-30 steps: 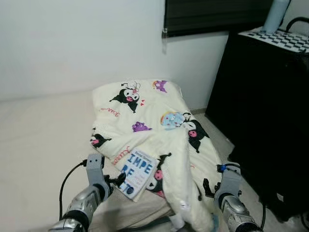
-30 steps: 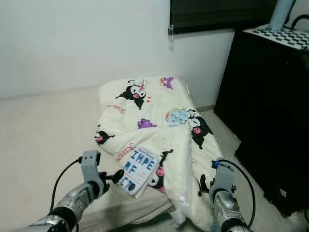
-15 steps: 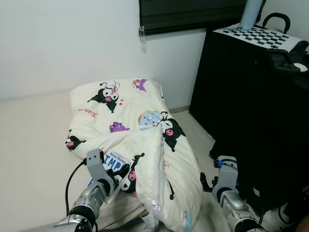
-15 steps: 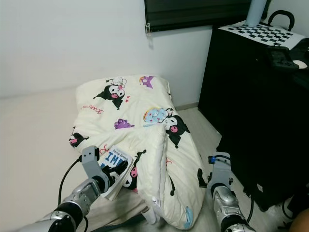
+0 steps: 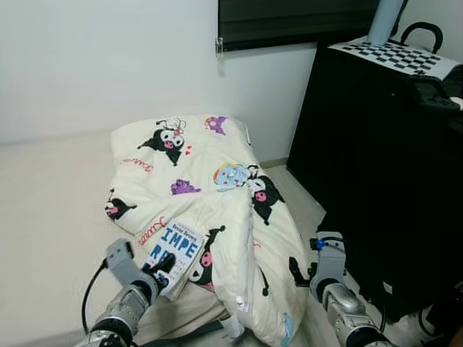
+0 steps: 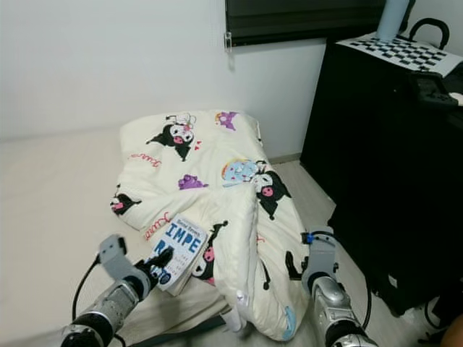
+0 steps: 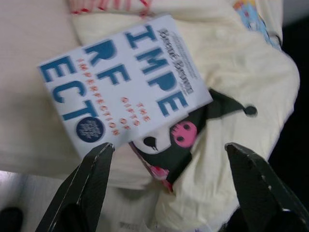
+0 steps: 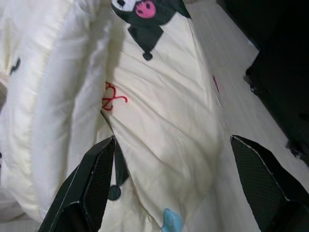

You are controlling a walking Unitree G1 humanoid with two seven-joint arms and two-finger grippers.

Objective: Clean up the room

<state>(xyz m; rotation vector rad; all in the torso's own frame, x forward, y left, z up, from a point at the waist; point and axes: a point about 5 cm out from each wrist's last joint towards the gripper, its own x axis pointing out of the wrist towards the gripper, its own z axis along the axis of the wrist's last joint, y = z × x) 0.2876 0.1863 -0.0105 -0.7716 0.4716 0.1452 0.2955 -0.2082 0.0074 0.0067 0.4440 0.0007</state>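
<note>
- I have a white paperback point(image 5: 173, 249) with blue lettering lying face up on the cream cartoon-print comforter point(image 5: 210, 188); it sits at the comforter's near left edge, just left of a black cartoon figure, partly overhanging the pale mattress point(image 5: 51, 210)
- my left gripper point(image 7: 166, 186) hovers right in front of the book's near edge; in the left wrist view its two black fingers point(image 7: 87, 186) stand wide apart on either side of the book's lower corner, grasping nothing, and I cannot tell whether a tip touches the cover
- my right gripper point(image 8: 171, 188) is low on the right, beside the part of the comforter that hangs down towards the floor; its fingers point(image 8: 91, 181) are spread wide and empty, pointing at the draped fabric
- the comforter is bunched in a long ridge running from the wall towards me, spilling off the mattress on the right
- a tall black cabinet point(image 5: 376, 166) stands to the right, near the comforter; a black-and-white checkered board point(image 5: 394, 54) lies on top of it
- a dark window blind point(image 5: 296, 22) hangs on the white wall behind
</note>
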